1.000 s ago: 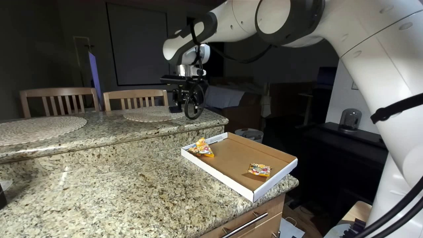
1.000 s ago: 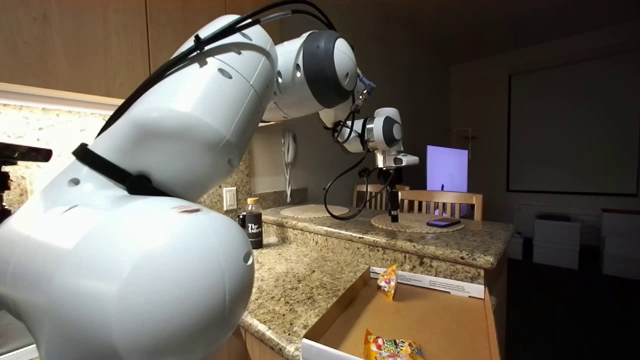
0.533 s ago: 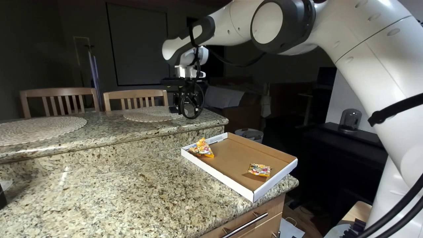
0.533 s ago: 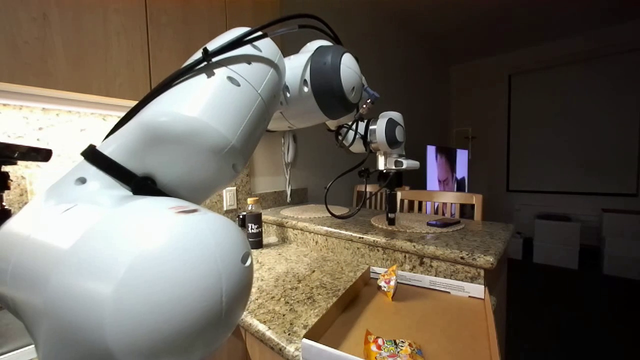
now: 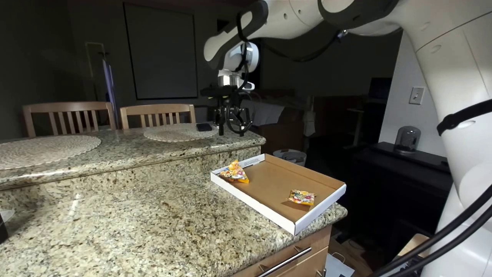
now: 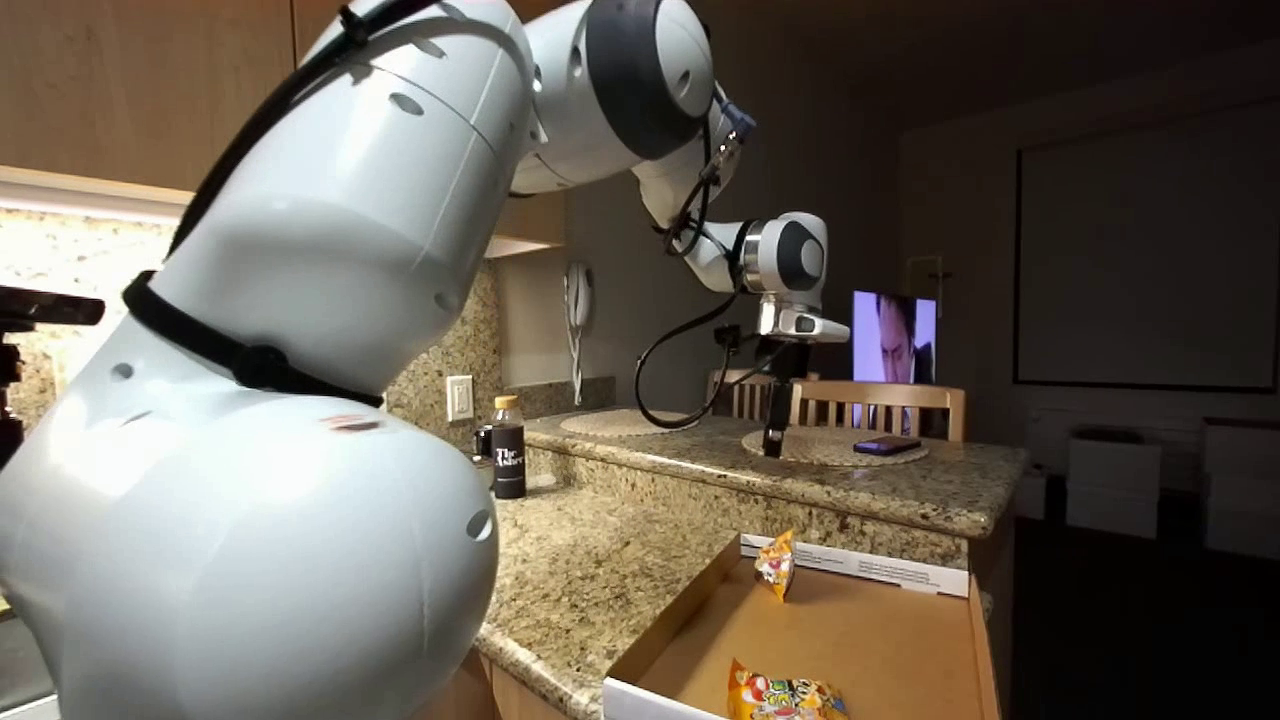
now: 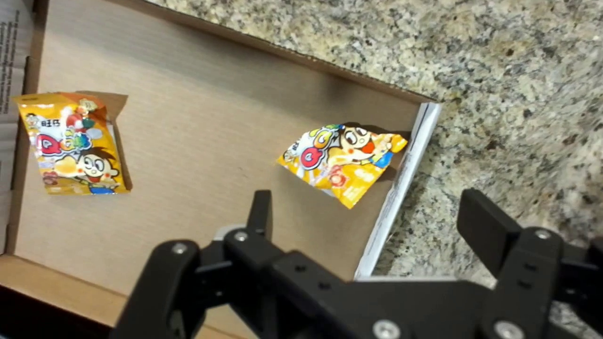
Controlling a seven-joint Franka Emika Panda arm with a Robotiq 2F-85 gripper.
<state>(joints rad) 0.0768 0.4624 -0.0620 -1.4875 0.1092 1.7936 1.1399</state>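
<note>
the gripper (image 5: 231,133), spread wide, has shifted away from the phone (image 5: 203,127) while both bags (image 7: 77,146) (image 7: 343,162) lie unmoved.

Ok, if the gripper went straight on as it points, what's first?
Straight down, probably the yellow packet nearest the raised counter, inside the shallow box; depth leaves exact alignment unclear.

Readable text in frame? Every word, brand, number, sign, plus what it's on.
"旺仔": left packet in the wrist view.
"QQ", cartoon lettering: same packet, and the right packet.
"The Asher", second word soft, best reading: bottle in an exterior view.
Too small or blurred: the lines of print on the white side of the box; remaining small lettering on both packets.
No numbers or signs legible.
</note>
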